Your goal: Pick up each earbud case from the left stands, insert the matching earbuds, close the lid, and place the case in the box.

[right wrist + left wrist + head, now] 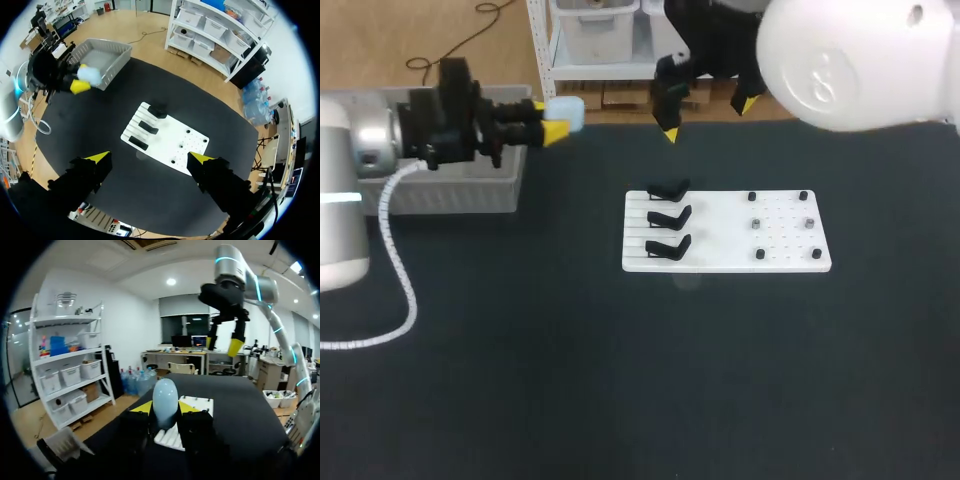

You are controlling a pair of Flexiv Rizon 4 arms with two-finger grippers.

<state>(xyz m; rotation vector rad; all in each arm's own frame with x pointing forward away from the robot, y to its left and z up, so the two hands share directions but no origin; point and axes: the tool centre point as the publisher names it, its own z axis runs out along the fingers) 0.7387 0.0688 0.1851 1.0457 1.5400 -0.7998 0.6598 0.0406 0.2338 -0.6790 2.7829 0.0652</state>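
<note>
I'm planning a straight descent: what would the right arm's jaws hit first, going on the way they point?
Probably the white board, near its black stands. The open jaws look straight down on it, with nothing showing between. The exact spot is uncertain.

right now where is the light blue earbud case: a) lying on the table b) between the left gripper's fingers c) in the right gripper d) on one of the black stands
B: the earbud case is clamped between the fingers of the left gripper near the grey box. The three stands are bare, and the right gripper is open and holds nothing.
</note>
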